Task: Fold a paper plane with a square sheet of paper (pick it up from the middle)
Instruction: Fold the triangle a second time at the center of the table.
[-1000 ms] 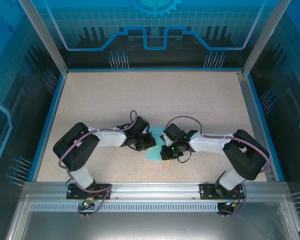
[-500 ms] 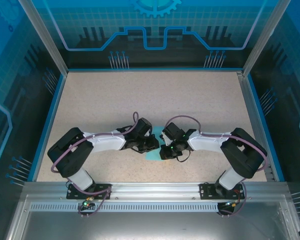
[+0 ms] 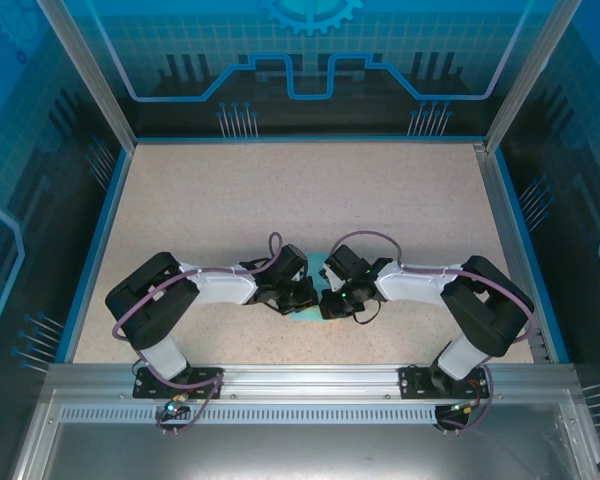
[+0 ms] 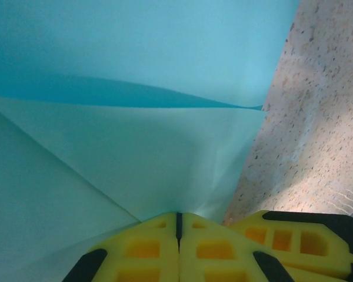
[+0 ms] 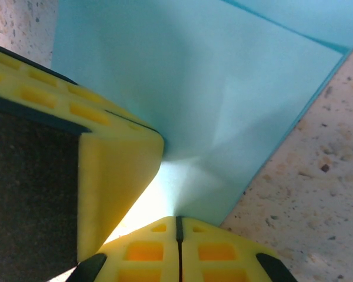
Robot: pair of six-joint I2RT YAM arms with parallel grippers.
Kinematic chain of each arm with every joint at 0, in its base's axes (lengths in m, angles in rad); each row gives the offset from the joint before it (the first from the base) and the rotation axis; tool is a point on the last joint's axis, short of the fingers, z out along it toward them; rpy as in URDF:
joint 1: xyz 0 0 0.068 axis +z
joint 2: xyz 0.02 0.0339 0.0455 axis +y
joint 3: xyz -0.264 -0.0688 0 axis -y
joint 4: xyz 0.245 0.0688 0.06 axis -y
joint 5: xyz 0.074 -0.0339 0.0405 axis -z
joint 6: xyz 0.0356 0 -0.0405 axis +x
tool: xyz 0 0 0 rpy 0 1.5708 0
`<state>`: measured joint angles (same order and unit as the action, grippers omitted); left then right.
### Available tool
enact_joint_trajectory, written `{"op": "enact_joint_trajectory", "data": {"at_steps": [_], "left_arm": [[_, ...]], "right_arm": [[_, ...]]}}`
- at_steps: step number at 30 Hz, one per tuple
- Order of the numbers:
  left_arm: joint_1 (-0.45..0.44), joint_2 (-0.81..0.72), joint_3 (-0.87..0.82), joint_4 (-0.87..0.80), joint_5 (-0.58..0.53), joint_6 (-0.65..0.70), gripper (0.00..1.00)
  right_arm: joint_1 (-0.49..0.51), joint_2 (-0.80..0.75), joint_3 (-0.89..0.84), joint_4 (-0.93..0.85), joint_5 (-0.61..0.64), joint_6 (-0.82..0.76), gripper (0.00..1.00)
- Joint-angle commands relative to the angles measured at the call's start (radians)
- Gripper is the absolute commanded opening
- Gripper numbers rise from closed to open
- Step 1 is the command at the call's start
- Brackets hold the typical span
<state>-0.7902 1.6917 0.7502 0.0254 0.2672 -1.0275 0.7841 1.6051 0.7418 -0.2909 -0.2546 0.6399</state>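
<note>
Surface: the speckled surface (image 3: 280,200) carries the work, and my two arms reach inward to meet near its front middle.
Sheet: the square sheet of paper (image 4: 135,153) sits between my claws there. It is partly raised off the surface, with one layer arching over another.
Left claw: my left claw (image 4: 177,218) is closed tight, yellow pads together, with the sheet pinched at the tips.
Right claw: my right claw (image 5: 177,226) is closed the same way on the sheet's near edge, just beside the left one's pad.
Crease: a diagonal crease (image 4: 65,167) runs across the lower layer.
Done: I judge the sheet is picked up and a first fold is started.
Left: no paper plane yet. There is no pointed nose, centre crease or wings, so most of the folding looks to be ahead.
</note>
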Motion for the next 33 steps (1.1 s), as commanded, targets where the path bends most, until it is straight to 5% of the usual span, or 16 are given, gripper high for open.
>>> {"op": "enact_joint_trajectory", "data": {"at_steps": [1,12,33], "left_arm": [[-0.011,0.021,-0.020,0.038,0.039,-0.028,0.06],[0.048,0.025,-0.045,-0.041,-0.065,0.039,0.06],[0.270,0.035,-0.019,-0.074,-0.060,0.188,0.07]], "right_arm": [[-0.004,0.067,-0.039,-0.073,0.055,0.009,0.06],[-0.003,0.124,-0.039,-0.157,0.116,-0.009,0.06],[-0.005,0.222,-0.005,-0.259,0.170,-0.014,0.06]]}}
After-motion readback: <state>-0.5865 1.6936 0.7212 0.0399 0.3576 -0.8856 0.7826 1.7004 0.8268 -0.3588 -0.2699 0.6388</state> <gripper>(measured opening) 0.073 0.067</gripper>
